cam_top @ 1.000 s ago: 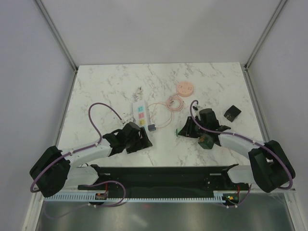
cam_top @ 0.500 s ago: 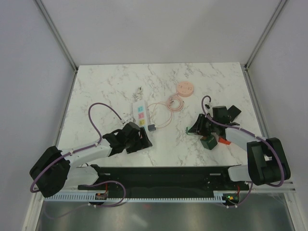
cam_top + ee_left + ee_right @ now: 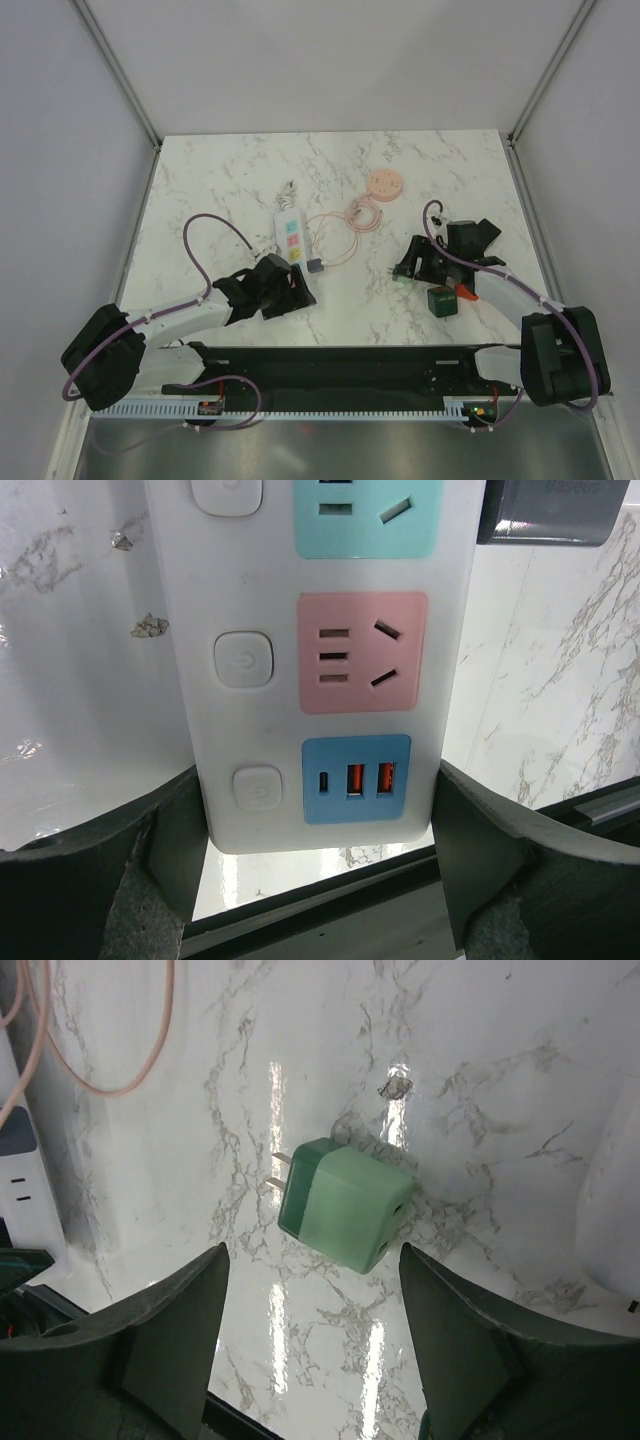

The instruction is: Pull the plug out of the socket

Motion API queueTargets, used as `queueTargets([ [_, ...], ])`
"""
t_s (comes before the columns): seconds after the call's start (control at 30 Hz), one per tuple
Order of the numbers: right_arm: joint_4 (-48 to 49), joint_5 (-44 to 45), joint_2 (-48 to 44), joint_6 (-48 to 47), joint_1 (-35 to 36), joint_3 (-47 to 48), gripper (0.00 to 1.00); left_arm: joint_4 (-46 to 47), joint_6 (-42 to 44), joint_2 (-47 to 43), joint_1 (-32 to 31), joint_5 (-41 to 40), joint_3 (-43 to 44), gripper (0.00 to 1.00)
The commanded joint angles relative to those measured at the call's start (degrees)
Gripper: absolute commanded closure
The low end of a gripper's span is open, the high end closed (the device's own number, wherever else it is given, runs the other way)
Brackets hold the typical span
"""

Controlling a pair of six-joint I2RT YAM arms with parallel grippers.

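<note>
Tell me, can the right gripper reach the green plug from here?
Probably yes: the green plug lies on the table just ahead of the open right gripper, in line with its gap, nothing covering it.

White socket strip (image 3: pixel 291 236) lying flat, green, pink, blue outlets facing up, green plug (image 3: pixel 345 1204) unplugged at its 3 o'clock, prongs bare

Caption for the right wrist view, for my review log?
Small green cube-shaped plug lies unplugged on the white marble table, prongs pointing left, ahead of the open right tool.
</note>
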Motion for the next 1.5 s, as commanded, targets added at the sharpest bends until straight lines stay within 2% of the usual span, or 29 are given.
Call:
queueTargets([
  [0.0, -0.06, -0.49, -3.32, -0.39, 0.32, 3.05, 0.23, -7.76, 0.23, 1.23, 0.3, -2.47, -2.08, 0.98],
  [0.1, 0.46, -0.4, -4.55, 1.54, 2.6, 4.02, 0.23, -7.67, 0.23, 1.23, 0.3, -2.29, -2.08, 0.98],
  [0.27, 6.69, 2.93, -5.34, 8.74, 11.47, 2.71, 0.2, -7.67, 0.06, 0.97, 0.3, -2.12, -2.25, 0.98],
  [0.43, 25.39, 3.99, -3.5, 23.65, 19.29, -1.6, 0.15, -7.67, -0.12, 1.05, 0.3, -1.94, -2.34, 0.98],
  [0.57, 40.42, 6.36, 3.68, 30.35, 25.52, -2.93, 0.07, -7.58, -0.21, 0.62, 0.3, -1.85, -2.52, 0.98],
  [0.87, 52.05, 12.16, 18.82, 36.61, 33.28, 2.17, 0.04, -7.58, -0.29, -0.09, 0.3, -1.85, -2.78, 0.98],
  [0.97, 53.72, 12.52, 22.25, 36.96, 33.98, 3.93, 0.07, -7.67, -0.29, -0.18, 0.3, -1.68, -2.78, 0.98],
  [1.1, 54.25, 12.43, 27.16, 37.49, 34.42, 6.3, 0.18, -7.58, -0.47, -0.27, 0.3, -1.76, -2.96, 0.98],
  [1.33, 56.53, 13.75, 30.78, 37.84, 34.6, 7.71, 0.3, -7.58, -0.65, -0.27, 0.3, -1.5, -2.78, 0.98],
  [1.47, 57.24, 13.31, 32.01, 37.75, 34.6, 8.41, 0.42, -7.67, -0.56, -0.27, 0.3, -1.41, -2.87, 0.98],
])
